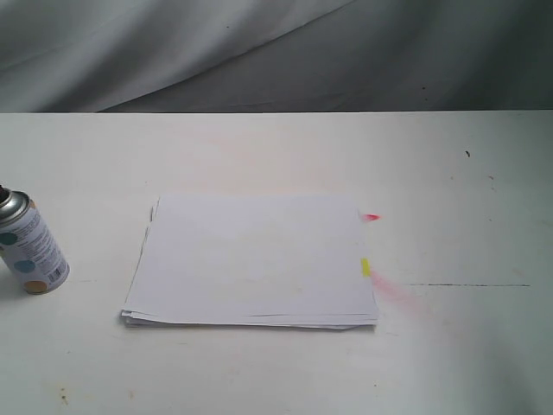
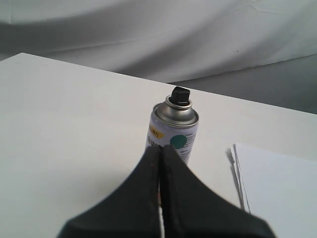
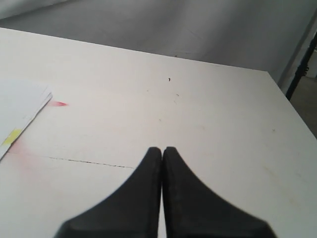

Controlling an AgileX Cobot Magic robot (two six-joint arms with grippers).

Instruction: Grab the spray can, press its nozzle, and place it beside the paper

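The spray can (image 1: pixel 29 245) stands upright on the white table at the far left edge of the exterior view, some way left of the paper (image 1: pixel 255 259). Its black nozzle (image 2: pixel 181 94) tops the silver dome of the spray can (image 2: pixel 174 130) in the left wrist view. My left gripper (image 2: pixel 161 148) is shut and empty, its tips just short of the can. The paper's edge (image 2: pixel 277 188) lies beside the can. My right gripper (image 3: pixel 162 149) is shut over bare table, well off from the paper's corner (image 3: pixel 20 106). Neither gripper shows in the exterior view.
A red stain lies just off the paper's right edge and a yellow mark on it, with a pink smear (image 1: pixel 399 294) beside them. A thin dark line (image 1: pixel 467 285) marks the table on the right. Grey cloth (image 1: pixel 276 52) hangs behind the table's far edge.
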